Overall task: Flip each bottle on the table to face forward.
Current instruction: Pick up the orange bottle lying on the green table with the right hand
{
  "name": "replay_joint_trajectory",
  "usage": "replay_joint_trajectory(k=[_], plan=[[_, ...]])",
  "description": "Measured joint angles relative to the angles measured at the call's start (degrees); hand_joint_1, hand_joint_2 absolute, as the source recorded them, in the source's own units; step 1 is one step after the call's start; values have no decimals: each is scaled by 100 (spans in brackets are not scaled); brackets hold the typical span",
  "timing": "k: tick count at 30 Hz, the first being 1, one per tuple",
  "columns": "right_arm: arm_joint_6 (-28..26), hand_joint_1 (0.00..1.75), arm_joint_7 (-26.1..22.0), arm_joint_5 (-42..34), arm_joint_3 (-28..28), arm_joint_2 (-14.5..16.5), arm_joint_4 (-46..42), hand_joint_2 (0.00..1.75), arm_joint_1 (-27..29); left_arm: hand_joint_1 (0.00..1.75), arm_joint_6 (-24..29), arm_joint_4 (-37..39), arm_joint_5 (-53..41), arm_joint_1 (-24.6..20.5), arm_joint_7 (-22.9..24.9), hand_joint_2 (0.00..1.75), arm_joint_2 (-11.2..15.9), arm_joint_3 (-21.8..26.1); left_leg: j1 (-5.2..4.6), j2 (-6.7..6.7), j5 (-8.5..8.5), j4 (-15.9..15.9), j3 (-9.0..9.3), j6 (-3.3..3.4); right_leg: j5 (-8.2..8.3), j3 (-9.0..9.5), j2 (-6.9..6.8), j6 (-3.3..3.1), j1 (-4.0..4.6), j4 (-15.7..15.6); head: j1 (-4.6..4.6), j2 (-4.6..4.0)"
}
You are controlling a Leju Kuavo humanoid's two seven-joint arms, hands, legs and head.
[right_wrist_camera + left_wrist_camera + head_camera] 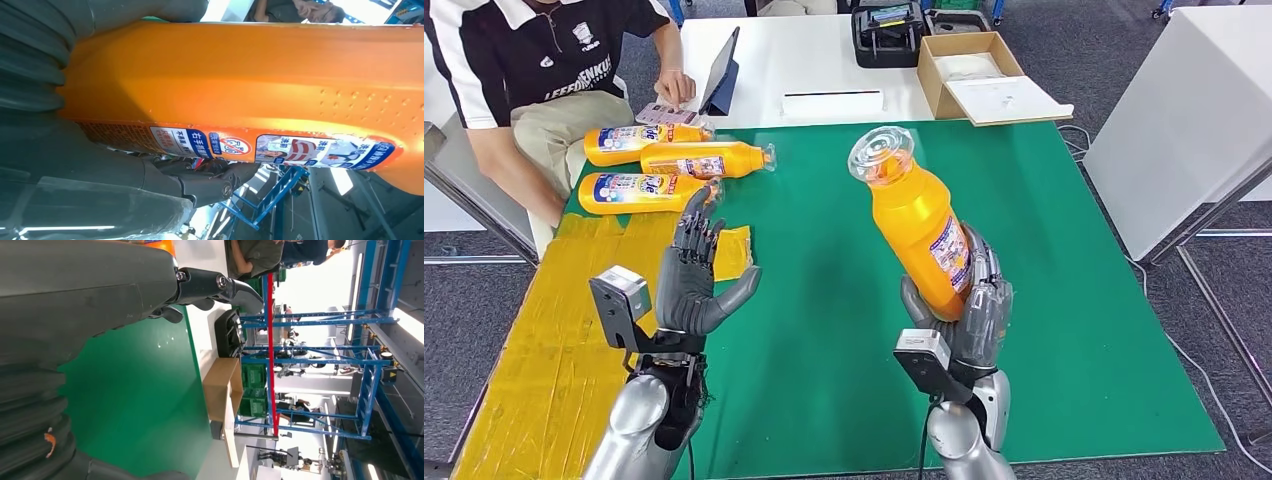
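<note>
My right hand (969, 305) grips an orange bottle (914, 225) by its lower body and holds it raised above the green mat (844, 300), clear cap up and tilted away from me, to the left. Its label faces right; in the right wrist view the bottle (240, 80) spans the frame with the label strip along one side. Three more orange bottles lie on their sides at the mat's far left: one (639, 143), one (707, 158), one (644, 192), labels up. My left hand (694, 280) is upright above the mat's left edge, fingers spread, holding nothing; its thumb (220, 285) shows in the left wrist view.
A person (544, 70) sits at the far left beside the bottles, one hand on a small device by a tablet (721, 75). A white table behind the mat carries a cardboard box (969, 75) and a black case (887, 35). Yellow tape (554, 330) covers the left side.
</note>
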Motion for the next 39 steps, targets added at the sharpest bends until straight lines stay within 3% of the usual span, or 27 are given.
replay_joint_trajectory(k=[9, 19, 39], plan=[[0, 175, -84, 50, 363, 106, 390, 175, -362, 0, -283, 2, 540, -202, 181, 175, 26, -386, 0, 0, 4, 0, 1, 0, 1, 0, 0, 0, 0, 1, 1, 0], [0, 175, 268, 186, 846, 215, 1280, 175, -803, 0, -337, 2, 769, -277, 208, 175, 48, -691, 0, 1, 3, 0, 1, 0, 1, 0, 0, 0, 0, 1, 1, 0], [0, 175, 427, 606, 1462, 490, 2430, 175, -1265, 0, -403, 22, 797, -339, 234, 175, 41, -681, 1, 2, 4, 0, 1, -2, 1, -1, 0, 0, 2, 1, 1, 0]])
